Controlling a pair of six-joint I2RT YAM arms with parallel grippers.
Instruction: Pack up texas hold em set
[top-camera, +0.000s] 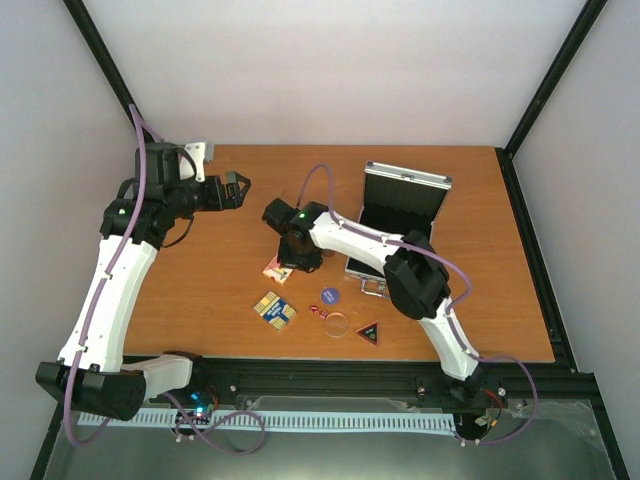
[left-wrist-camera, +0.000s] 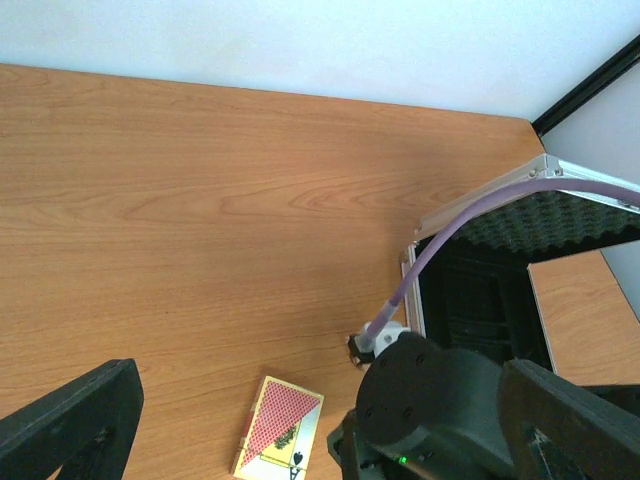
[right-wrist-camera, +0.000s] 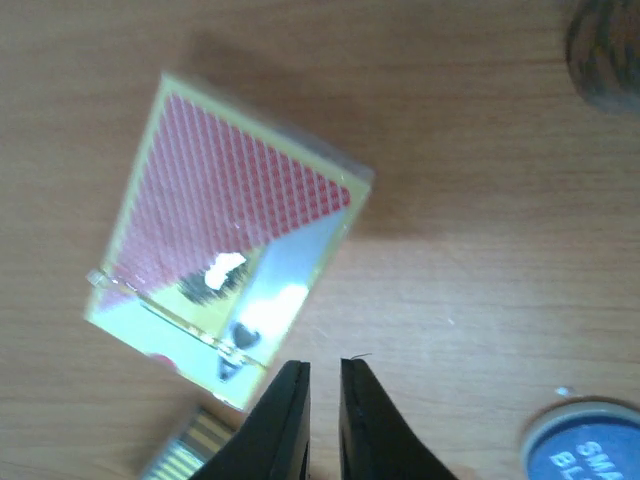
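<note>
smooth wood-grain table (left-wrist-camera: 200, 200); glossy, perhaps cellophane-wrapped red deck (right-wrist-camera: 230, 260); ribbed metal case (top-camera: 405, 182) with matt foam lining (left-wrist-camera: 570, 225).

2 decks (top-camera: 274, 309), 1 case (top-camera: 405, 186), 1 chip (top-camera: 330, 295), 1 disc (top-camera: 337, 325), 1 triangle (top-camera: 368, 333).

A brown wooden table (top-camera: 300, 170) fills the middle. White walls (top-camera: 330, 70) rise behind the table, and black frame posts (top-camera: 100, 60) slant up from its far corners. A black rail (top-camera: 350, 378) runs along the table's near edge, with a white slotted strip (top-camera: 330, 421) just outside that.
</note>
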